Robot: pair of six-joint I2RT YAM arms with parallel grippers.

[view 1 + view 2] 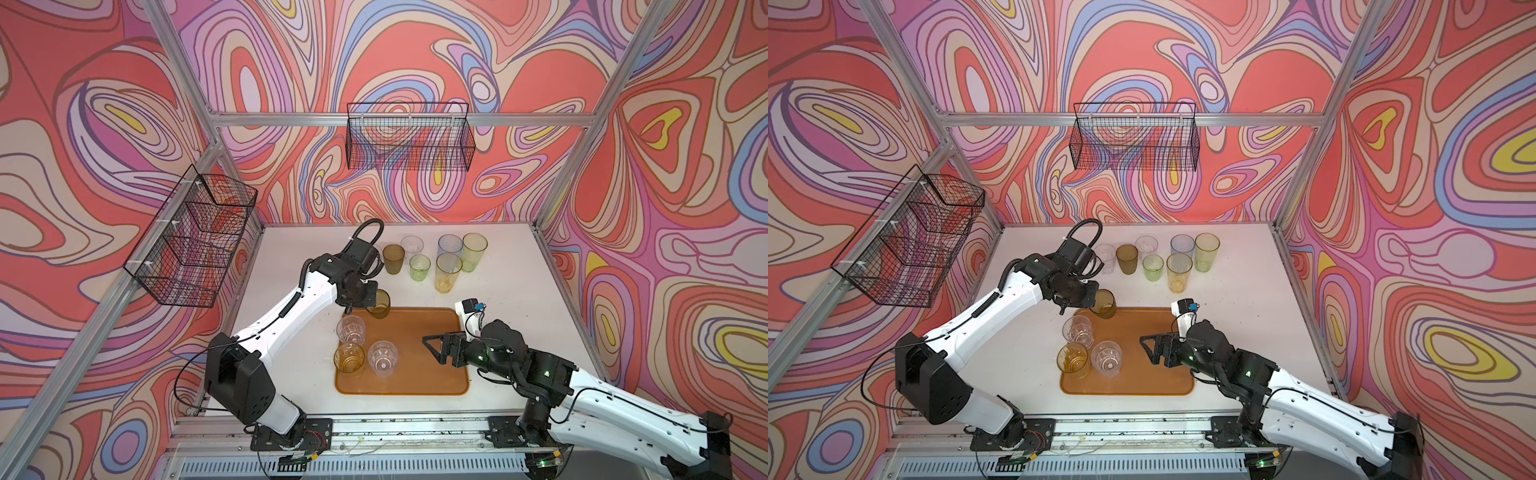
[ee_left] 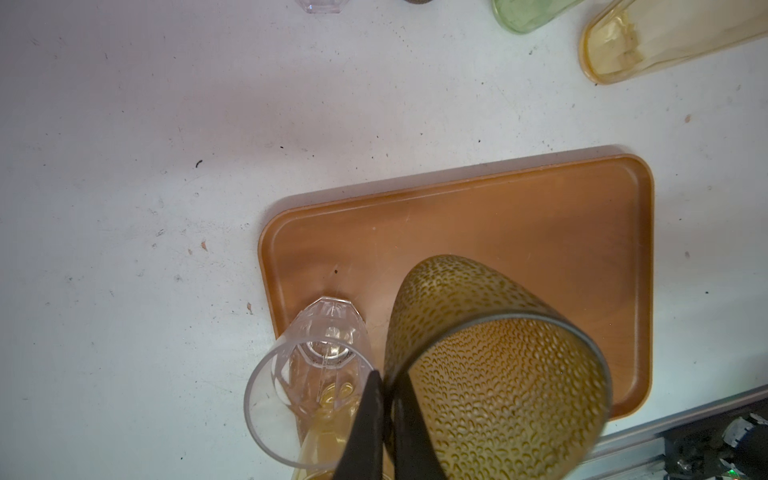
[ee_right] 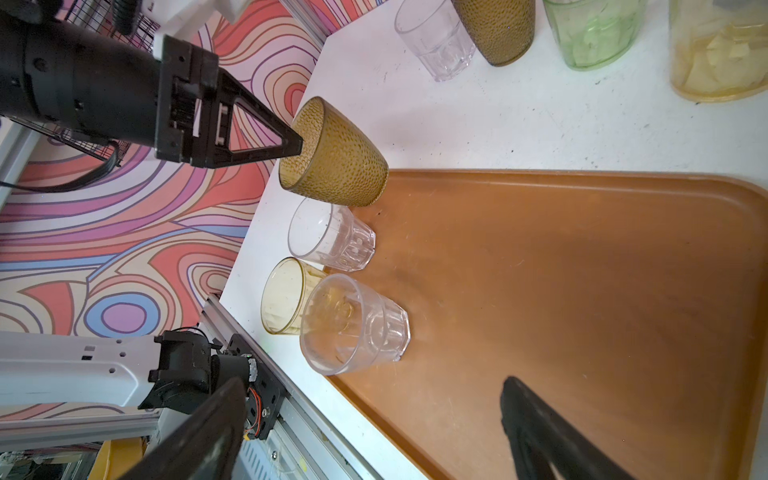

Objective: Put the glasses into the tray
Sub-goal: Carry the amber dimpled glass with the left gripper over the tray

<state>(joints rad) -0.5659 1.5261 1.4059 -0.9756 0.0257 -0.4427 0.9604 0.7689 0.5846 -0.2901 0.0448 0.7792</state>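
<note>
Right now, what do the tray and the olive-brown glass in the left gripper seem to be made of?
Tray: likely plastic or laminate, matte orange-brown with faint scuffs. Olive-brown glass: see-through, dimpled all over; plastic or real glass, cannot tell.

No text – nothing legible anywhere.

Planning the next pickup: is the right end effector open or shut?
Open: on the right end effector, black fingers stand wide apart over the orange-brown rectangular tray, holding nothing.
</note>
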